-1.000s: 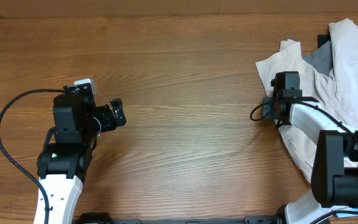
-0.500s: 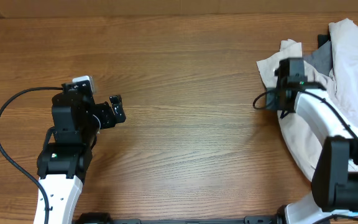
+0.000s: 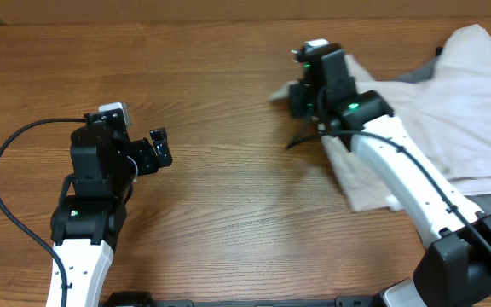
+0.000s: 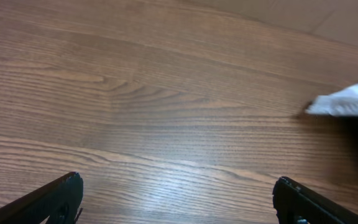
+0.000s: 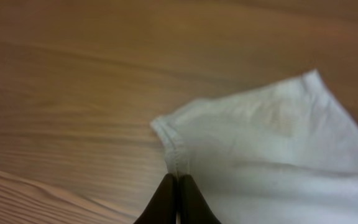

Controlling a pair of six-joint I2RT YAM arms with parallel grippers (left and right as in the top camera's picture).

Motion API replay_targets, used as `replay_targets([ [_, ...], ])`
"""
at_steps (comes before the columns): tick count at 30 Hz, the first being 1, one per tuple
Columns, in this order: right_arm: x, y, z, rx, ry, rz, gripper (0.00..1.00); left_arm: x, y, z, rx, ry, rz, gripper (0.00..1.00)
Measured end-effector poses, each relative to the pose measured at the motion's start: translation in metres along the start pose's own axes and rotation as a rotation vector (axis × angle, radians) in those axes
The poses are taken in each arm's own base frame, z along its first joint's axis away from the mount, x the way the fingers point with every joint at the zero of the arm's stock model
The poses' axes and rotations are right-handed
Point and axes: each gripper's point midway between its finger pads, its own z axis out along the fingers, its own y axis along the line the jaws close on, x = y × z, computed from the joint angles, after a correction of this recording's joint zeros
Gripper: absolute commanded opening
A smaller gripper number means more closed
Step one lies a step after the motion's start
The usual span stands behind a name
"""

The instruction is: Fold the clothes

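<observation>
Lying across the right half of the wooden surface (image 3: pixel 228 230), pair of cream cotton shorts (image 3: pixel 450 111) is stretched out, one stitched hem corner reaching toward top centre. Fabric wrinkled, bulk bunched at the right edge of the overhead view. Right wrist view: same cream cloth (image 5: pixel 272 149), seamed edge running straight down into the fingertips.

Right hand (image 3: pixel 295 98) is pinched tight on that hem corner; both black fingers (image 5: pixel 166 199) pressed together with the seam between them, no gap showing. Corner looks slightly blurred overhead; it is lifted off the wood. Right arm's white link lies over the shorts' lower part, hiding some of the cloth.

Grey fabric (image 3: pixel 416 73) shows in a strip at the shorts' far edge, partly covered by the cream cloth. Black piece at the top right corner is too small to make out.

Left hand (image 3: pixel 159 150) is well apart on the left side, fingers spread wide, holding nothing. Left wrist view: left hand (image 4: pixel 178 202) with tips at the frame's two lower corners, bare wood between them, shorts' pale corner (image 4: pixel 350 102) far off at the right. Black cable (image 3: pixel 2 183) loops through the air beside the left arm.
</observation>
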Motion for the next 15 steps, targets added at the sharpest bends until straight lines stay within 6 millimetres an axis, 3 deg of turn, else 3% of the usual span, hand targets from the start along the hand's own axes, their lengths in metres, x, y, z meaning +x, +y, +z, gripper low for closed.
replay_targets([
  [7, -0.041, 0.076, 0.005, -0.153, -0.21, -0.019, 0.07, -0.004, -0.001, 0.0, 0.004, -0.015, 0.001, 1.0],
  [10, -0.051, 0.099, 0.013, -0.2, -0.272, -0.023, 0.43, -0.007, -0.002, 0.0, 0.008, -0.029, 0.002, 1.0],
  [11, -0.052, 0.104, 0.015, -0.215, -0.284, -0.025, 0.6, -0.009, -0.002, 0.0, 0.009, -0.036, 0.002, 1.0],
  [12, -0.052, 0.108, 0.016, -0.222, -0.287, -0.024, 0.91, -0.009, -0.002, 0.0, 0.01, -0.038, 0.002, 1.0],
  [13, -0.051, 0.111, 0.016, -0.225, -0.283, -0.026, 1.0, -0.011, -0.003, 0.0, 0.012, -0.045, 0.003, 1.0],
  [15, -0.048, 0.11, 0.017, -0.214, -0.27, -0.026, 1.0, -0.012, -0.003, 0.0, 0.013, -0.047, 0.003, 1.0],
])
